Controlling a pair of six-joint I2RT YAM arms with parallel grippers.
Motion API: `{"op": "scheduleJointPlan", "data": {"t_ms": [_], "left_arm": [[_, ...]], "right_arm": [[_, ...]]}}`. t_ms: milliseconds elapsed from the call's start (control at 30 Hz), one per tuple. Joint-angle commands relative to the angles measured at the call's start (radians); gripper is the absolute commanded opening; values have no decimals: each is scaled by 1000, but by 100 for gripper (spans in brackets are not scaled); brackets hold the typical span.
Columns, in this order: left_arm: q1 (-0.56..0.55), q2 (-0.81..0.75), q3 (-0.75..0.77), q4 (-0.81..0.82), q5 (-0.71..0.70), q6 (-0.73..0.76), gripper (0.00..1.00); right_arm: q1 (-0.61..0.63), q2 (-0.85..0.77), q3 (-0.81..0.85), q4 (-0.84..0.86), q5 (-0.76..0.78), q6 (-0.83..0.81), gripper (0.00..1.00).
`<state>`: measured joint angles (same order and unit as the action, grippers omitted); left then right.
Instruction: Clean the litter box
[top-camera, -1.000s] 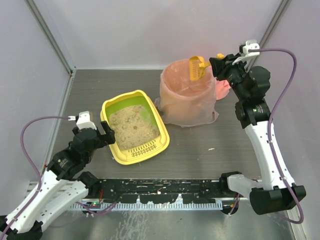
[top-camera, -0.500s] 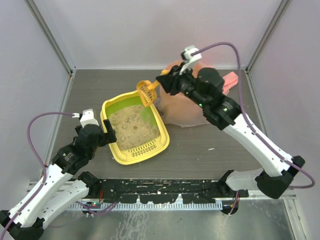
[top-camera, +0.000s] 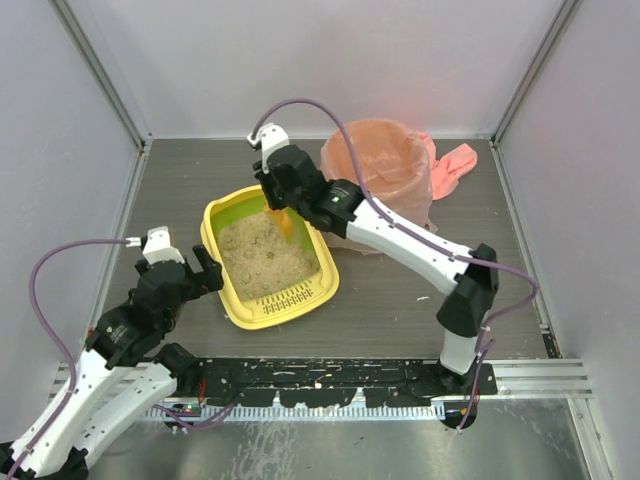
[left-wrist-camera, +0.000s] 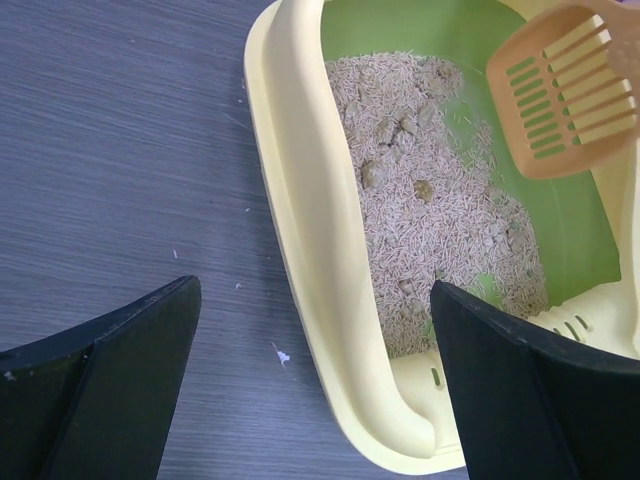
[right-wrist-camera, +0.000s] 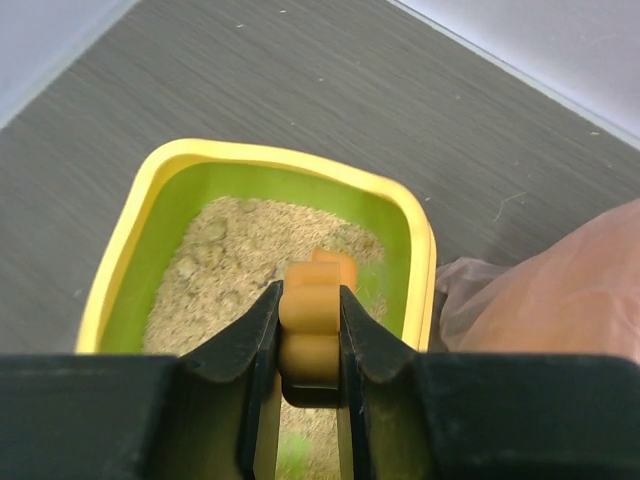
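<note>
While the right gripper (top-camera: 277, 207) hung over the far end of the litter box (top-camera: 212, 248), we saw its jaws clamped on the handle of a small orange slotted scoop (top-camera: 285, 224). Its wrist view agreed: right gripper (right-wrist-camera: 311, 300) w/ a finger pressed on each side of the scoop (right-wrist-camera: 322, 264), blade pointing down toward the litter (right-wrist-camera: 225, 250). From the other wrist the scoop (left-wrist-camera: 565, 85) sat above the far right part of the tray. We couldn't tell whether its edge touched the litter.

We found the litter box left of centre on the table (top-camera: 450, 290), slotted ledge toward the near edge, green inner wall showing at the far end. The litter (left-wrist-camera: 450, 240) was beige w/ a few darker clumps (left-wrist-camera: 372, 175) near the middle.

We saw the left gripper (top-camera: 182, 264) just beside the box's left long side, jaws spread wide and holding nothing. In its wrist view the left gripper (left-wrist-camera: 315, 290) had the yellow rim (left-wrist-camera: 305, 190) btwn its fingers, one finger over the bare table (left-wrist-camera: 120, 150), the other over the ledge corner. Contact w/ the rim couldn't be judged.

A round bin (top-camera: 400, 215) lined w/ a pink bag stood near the far edge, just right of the box; its side showed at the right in the right wrist view (right-wrist-camera: 560, 290).
</note>
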<state>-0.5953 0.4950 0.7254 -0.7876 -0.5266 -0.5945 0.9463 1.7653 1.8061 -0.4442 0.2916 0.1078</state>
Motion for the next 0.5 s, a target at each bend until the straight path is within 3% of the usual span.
{"op": "scheduleJointPlan", "data": {"t_ms": [0,467], "left_arm": [[3,-59,36,-28,-38,-11,99],[3,-172,15,-32,-72,-36,98]], "right_arm": [[11,83,147,-33,138,-97,1],[11,260,189,90,223,-195,1]]}}
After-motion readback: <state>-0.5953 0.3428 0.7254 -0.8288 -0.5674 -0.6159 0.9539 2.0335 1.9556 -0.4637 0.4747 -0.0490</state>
